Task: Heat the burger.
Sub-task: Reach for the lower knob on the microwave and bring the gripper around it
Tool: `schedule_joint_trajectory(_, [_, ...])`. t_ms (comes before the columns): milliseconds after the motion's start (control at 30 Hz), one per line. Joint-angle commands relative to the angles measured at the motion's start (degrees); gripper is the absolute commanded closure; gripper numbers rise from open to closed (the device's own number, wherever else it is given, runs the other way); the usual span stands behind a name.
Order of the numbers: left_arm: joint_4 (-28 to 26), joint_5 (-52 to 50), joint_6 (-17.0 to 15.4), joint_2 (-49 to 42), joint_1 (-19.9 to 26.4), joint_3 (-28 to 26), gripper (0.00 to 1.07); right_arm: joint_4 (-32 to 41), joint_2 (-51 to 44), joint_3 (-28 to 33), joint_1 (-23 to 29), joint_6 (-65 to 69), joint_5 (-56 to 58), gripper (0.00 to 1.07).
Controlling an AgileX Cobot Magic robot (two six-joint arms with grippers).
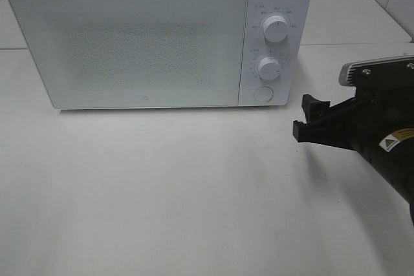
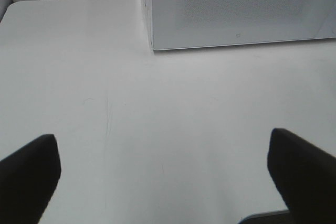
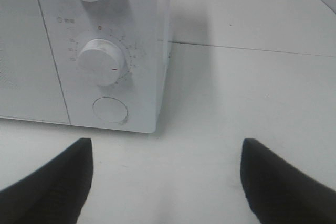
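A white table [image 1: 162, 192] offers a wide stretch of open surface in front of a white microwave [image 1: 129, 43] with its door shut. The right gripper [image 1: 304, 116] hovers just off the microwave's front right corner, jaws apart and holding nothing. The left gripper [image 2: 163, 182] (seen only by its own camera) hangs over open tabletop, jaws wide apart. 2 knobs [image 1: 276, 28] sit above 1 round button [image 1: 262, 94]. The burger shows in no view.

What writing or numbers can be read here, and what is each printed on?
No text reads clearly.
The dial scales on the microwave: tiny marks, too blurred.
The door logo: too small.
The sticker on the right arm: warning triangle, words unreadable.
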Motion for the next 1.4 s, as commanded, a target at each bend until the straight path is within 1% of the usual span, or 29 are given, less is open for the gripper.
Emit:
schedule_joint_trajectory(33, [-0.3, -0.6, 0.0, -1.4, 0.2, 0.2, 0.06, 5.6, 2.7, -3.0, 5.8, -2.2, -2.8, 0.32])
schedule_joint_trajectory(67, [-0.3, -0.6, 0.0, -1.4, 0.2, 0.2, 0.06, 6.8, 3.4, -3.8, 6.9, -2.5, -3.0, 0.32])
schedule_joint_trajectory(100, [-0.3, -0.6, 0.0, -1.4, 0.2, 0.2, 0.06, 6.8, 3.4, -3.8, 6.9, -2.5, -3.0, 0.32])
schedule_joint_trajectory(133, [-0.3, -0.6, 0.0, -1.4, 0.2, 0.2, 0.06, 8.9, 4.7, -5.3, 8.9, -2.9, -3.0, 0.32])
schedule_joint_trajectory(167, [-0.3, -0.6, 0.0, -1.4, 0.2, 0.2, 0.06, 8.9, 4.7, -5.3, 8.9, -2.9, -3.0, 0.32])
schedule_joint_trajectory(233, [-0.3, -0.6, 0.0, -1.4, 0.2, 0.2, 0.06, 12.1, 6.2, -7.7, 11.0, -4.2, -3.2, 0.32])
schedule_joint_trajectory(267, [-0.3, -0.6, 0.0, -1.4, 0.2, 0.2, 0.06, 12.1, 6.2, -7.7, 11.0, -4.2, -3.2, 0.32])
schedule_joint_trajectory(300, [-0.3, -0.6, 0.0, -1.4, 0.2, 0.2, 0.06, 13.3, 7.0, -9.0, 11.7, -5.0, -3.2, 0.32])
schedule_joint_trajectory(600, [-0.3, -0.6, 0.0, -1.4, 0.2, 0.2, 0.06, 14.2, 10.1, -12.8, 12.2, -5.7, -3.7, 0.32])
schedule_joint_trajectory(700, [-0.3, -0.6, 0.0, -1.4, 0.2, 0.2, 0.06, 14.2, 11.6, -13.6, 12.2, -5.7, -6.1, 0.32])
schedule_joint_trajectory(833, [-0.3, -0.6, 0.0, -1.4, 0.2, 0.2, 0.06, 13.9, 14.1, -16.4, 10.9, -5.7, -6.0, 0.32])
schedule_joint_trajectory(1000, [-0.3, -0.6, 0.0, -1.4, 0.2, 0.2, 0.06, 13.3, 15.1, -18.0, 9.5, -5.7, -5.9, 0.32])
schedule_joint_trajectory(1267, [-0.3, -0.6, 0.0, -1.4, 0.2, 0.2, 0.06, 9.9, 15.8, -21.5, 5.4, -5.6, -5.6, 0.32])
schedule_joint_trajectory(1300, [-0.3, -0.6, 0.0, -1.4, 0.2, 0.2, 0.06, 8.9, 16.7, -22.5, 4.3, -5.6, -5.3, 0.32])
schedule_joint_trajectory(1400, [-0.3, -0.6, 0.0, -1.4, 0.2, 0.2, 0.06, 7.5, 18.6, -24.1, 3.6, -5.6, -4.4, 0.32])
